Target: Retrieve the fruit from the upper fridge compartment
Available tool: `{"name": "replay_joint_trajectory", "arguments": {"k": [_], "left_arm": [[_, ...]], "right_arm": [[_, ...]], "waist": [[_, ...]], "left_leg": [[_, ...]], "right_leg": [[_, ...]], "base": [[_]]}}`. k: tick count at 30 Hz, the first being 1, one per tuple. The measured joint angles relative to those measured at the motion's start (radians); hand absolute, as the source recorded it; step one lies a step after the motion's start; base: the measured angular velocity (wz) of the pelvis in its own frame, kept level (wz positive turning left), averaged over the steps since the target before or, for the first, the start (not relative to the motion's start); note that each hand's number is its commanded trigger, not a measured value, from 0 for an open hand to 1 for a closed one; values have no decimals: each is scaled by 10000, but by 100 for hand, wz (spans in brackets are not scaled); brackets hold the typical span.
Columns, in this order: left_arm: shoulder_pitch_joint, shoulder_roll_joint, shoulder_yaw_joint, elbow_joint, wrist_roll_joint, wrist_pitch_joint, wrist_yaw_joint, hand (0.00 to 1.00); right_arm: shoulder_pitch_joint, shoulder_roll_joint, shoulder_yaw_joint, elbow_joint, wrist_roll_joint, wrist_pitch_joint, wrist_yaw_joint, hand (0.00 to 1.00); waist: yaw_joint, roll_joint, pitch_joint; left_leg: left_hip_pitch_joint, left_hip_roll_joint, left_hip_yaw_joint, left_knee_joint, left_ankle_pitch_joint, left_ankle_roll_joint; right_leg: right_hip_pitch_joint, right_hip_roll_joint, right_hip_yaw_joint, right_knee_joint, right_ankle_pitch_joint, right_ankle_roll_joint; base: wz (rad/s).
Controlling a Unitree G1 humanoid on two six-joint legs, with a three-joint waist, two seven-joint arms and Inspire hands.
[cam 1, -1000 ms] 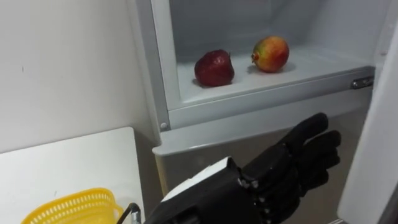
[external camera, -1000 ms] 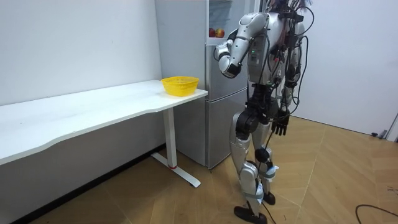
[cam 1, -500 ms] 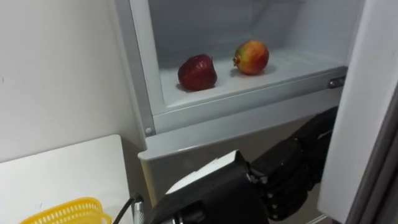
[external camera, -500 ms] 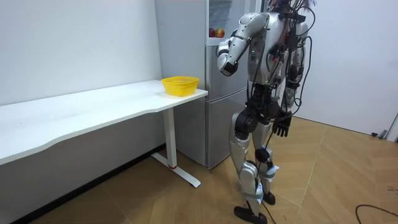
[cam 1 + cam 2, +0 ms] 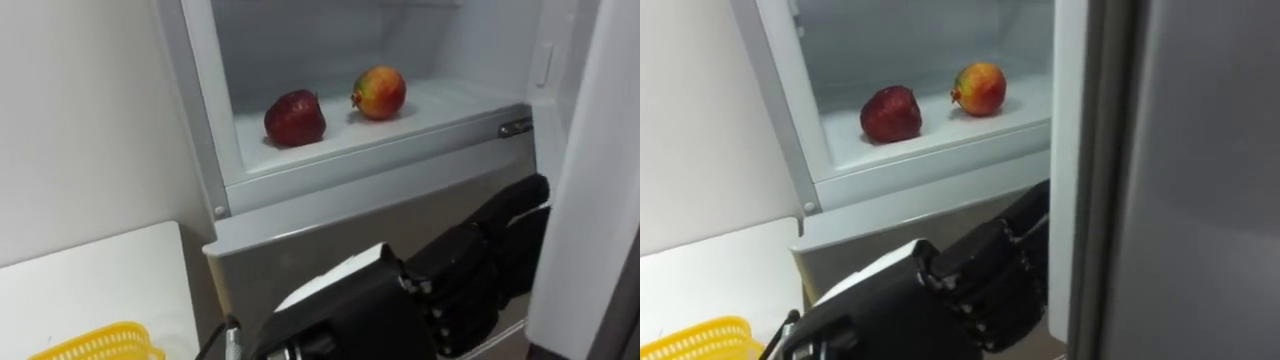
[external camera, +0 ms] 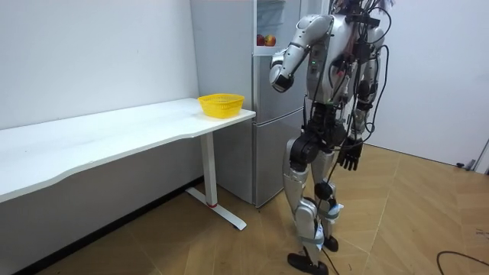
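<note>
Basket (image 5: 95, 343): near left on the table (image 5: 100, 275), well apart from the reach, so no obstacle.
Right hand (image 6: 350, 156): hangs by the thigh in the room view, fingers slack, empty.
Left hand (image 5: 468, 272): raised before the fridge and below the upper compartment, fingers loosely stretched, holding nothing.
Door (image 5: 600, 150): stands open on the right, its edge just beside the left hand's fingertips. The right eye view has it covering part of them.
Door risk: a lift that drifts right would likely catch the fingers on that edge or push the door.
Sill (image 5: 380, 150): the raised front lip of the compartment, above and beyond the hand.
Sill risk: the hand must clear it first. Going forward too low would likely knock the knuckles on it.
Frame (image 5: 195, 120): the upright post on the left, with the wall just beside it and no room that way.
Open room: the gap between frame and door looks wide enough for the hand, with free height over the fruit.
Red fruit (image 5: 295, 118): on the shelf (image 5: 450, 98), left and nearer the front, apart from its neighbour.
Yellow-red fruit (image 5: 379, 92): farther back and right.
Fruit risk: both are round and free-standing, so a glancing touch could roll one back, into the other, or over the sill.
</note>
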Motion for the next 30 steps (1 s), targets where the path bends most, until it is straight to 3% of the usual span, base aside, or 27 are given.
{"name": "replay_joint_trajectory", "arguments": {"k": [9, 14, 20, 25, 30], "left_arm": [[-1140, -121, -681, 416, -35, -3, 4, 0], [-1467, -460, -862, 682, -41, 50, 147, 0], [-1849, -476, -861, 933, -54, 314, 276, 0], [-2209, -441, -862, 933, -439, 543, 491, 0], [-2292, -458, -862, 932, -952, 541, 712, 0]], "right_arm": [[-22, -171, -14, -7, 80, 5, 16, 0], [-34, -176, -38, -201, 55, 38, 254, 0], [-1, -177, -35, -453, 49, 421, 464, 0], [-126, -196, -42, -471, 47, 446, 587, 0], [-115, -200, -73, -469, 44, 448, 620, 0]], "waist": [[-290, 150, -41], [-813, 168, -45], [-970, 187, -52], [-1048, 233, -83], [-1055, 255, -95]], "left_leg": [[-27, -12, 545, -46, 1, -1], [14, 9, 707, -50, 1, -1], [86, 51, 783, -47, 0, -1], [90, 25, 804, -48, 0, -2], [95, 15, 824, -47, 0, -2]], "right_leg": [[-152, 46, 382, -19, 47, 39], [-162, 80, 468, -39, 62, 32], [-231, 173, 690, -11, 85, -6], [-293, 181, 699, -9, 88, -8], [-303, 180, 698, -16, 88, -7]], "base": [[-14], [-10], [-14], [0], [0]]}}
